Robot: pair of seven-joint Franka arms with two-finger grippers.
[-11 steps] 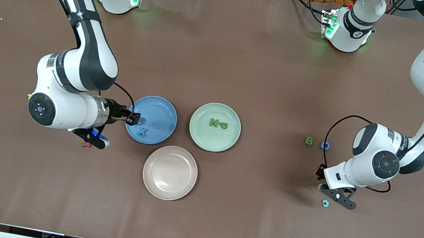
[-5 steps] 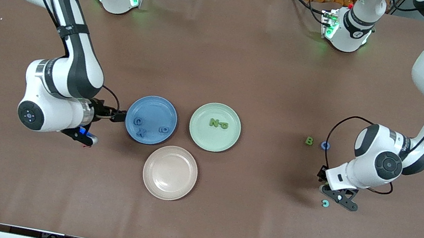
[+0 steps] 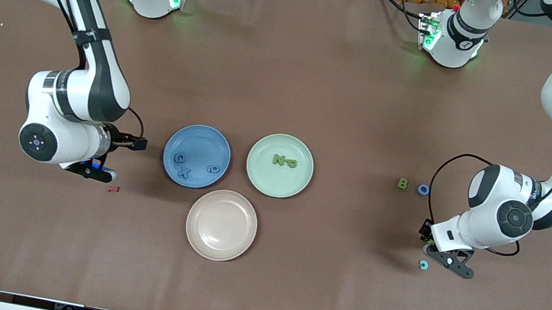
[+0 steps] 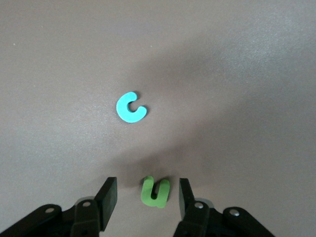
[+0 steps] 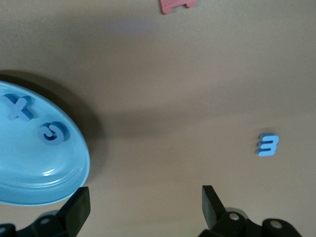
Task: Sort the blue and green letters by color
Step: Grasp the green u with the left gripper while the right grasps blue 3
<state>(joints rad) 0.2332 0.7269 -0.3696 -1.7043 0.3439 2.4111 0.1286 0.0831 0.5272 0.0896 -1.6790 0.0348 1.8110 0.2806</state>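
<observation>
Now that the right gripper [image 3: 140, 143] has let go and drawn back off the blue plate [image 3: 200, 133], I count three blue letters [image 3: 184, 172] lying in that plate, just beside the gripper's tips. Its jaws stand wide apart and empty. That drop looks finished, so I judge the blue side well along. One blue E [image 5: 268, 144] lies on the bare table close under that same gripper, with a dark red letter [image 5: 177, 5] a little farther out from it.

The left gripper [image 4: 147, 185] has barely shifted. Its fingers are parted, straddling a small green letter [image 4: 156, 191] on the table without pinching it yet. A cyan C [image 4: 131, 107] lies just ahead of its tips. A green B [image 3: 402, 183] and blue O [image 3: 423, 189] wait near it. The green plate [image 3: 284, 142] holds two green letters [image 3: 284, 161]. The pink plate [image 3: 226, 200] holds nothing.
</observation>
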